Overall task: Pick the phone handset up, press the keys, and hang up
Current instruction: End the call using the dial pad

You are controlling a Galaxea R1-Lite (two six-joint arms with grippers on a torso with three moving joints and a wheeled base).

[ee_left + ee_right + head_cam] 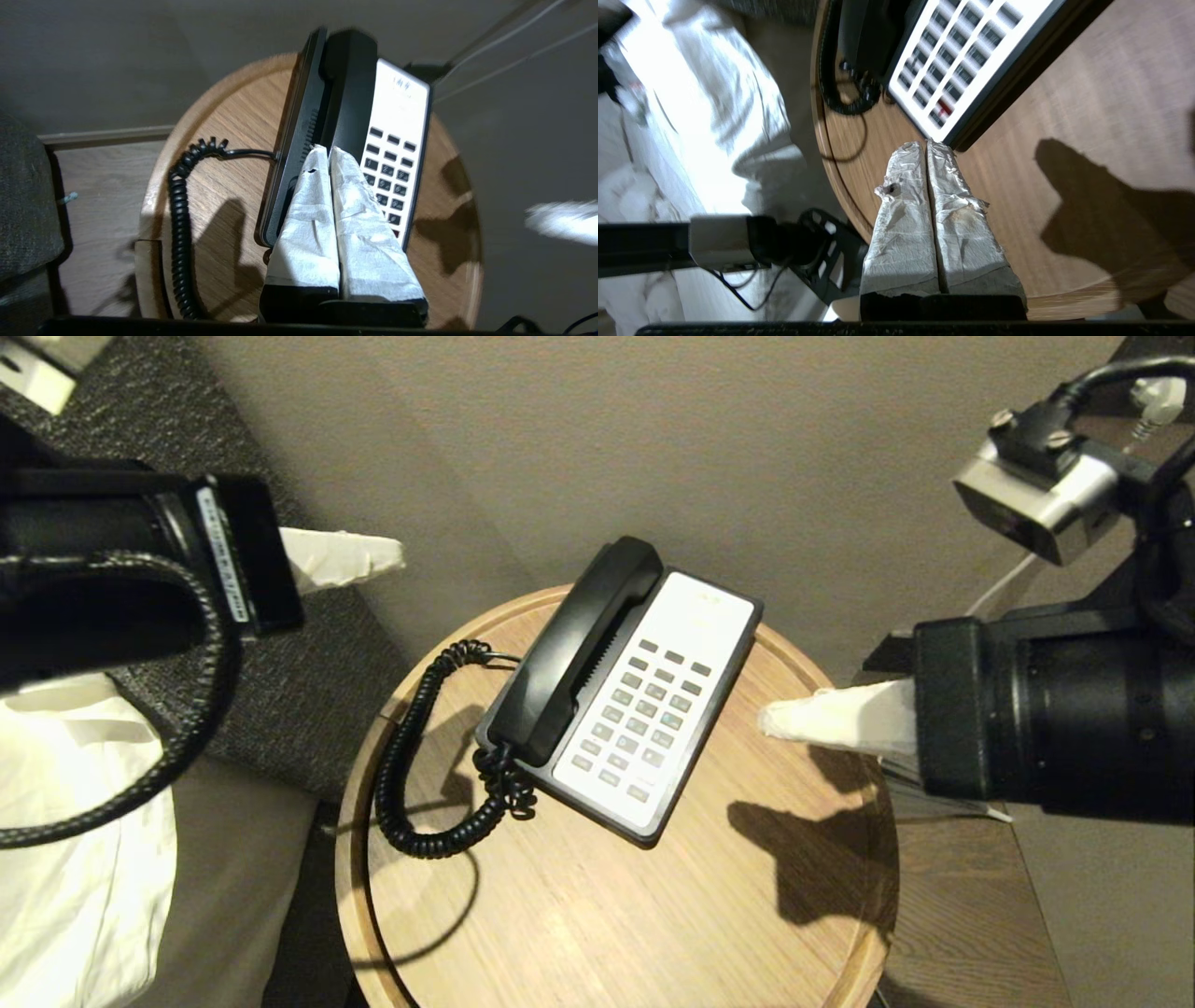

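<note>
beige wall and a round wooden bench (653, 915) are seen from the head view. on the bench the phone base (667, 709) is set, with the phone handset (579, 649) lying in its cradle and a coiled cord (401, 775) looping beside it. the left hand (373, 558) is held off the bench's left edge, well apart from the handset, and the right hand (794, 721) is held over the bench's right side, near the base.

from the left wrist view, the left hand (322, 154) is shown clenched on nothing, its wrapped fingers (308, 219) pressed together above the handset (348, 88).

from the right wrist view, the right hand (927, 149) is likewise shown clenched and empty, near the base's corner (966, 70).
</note>
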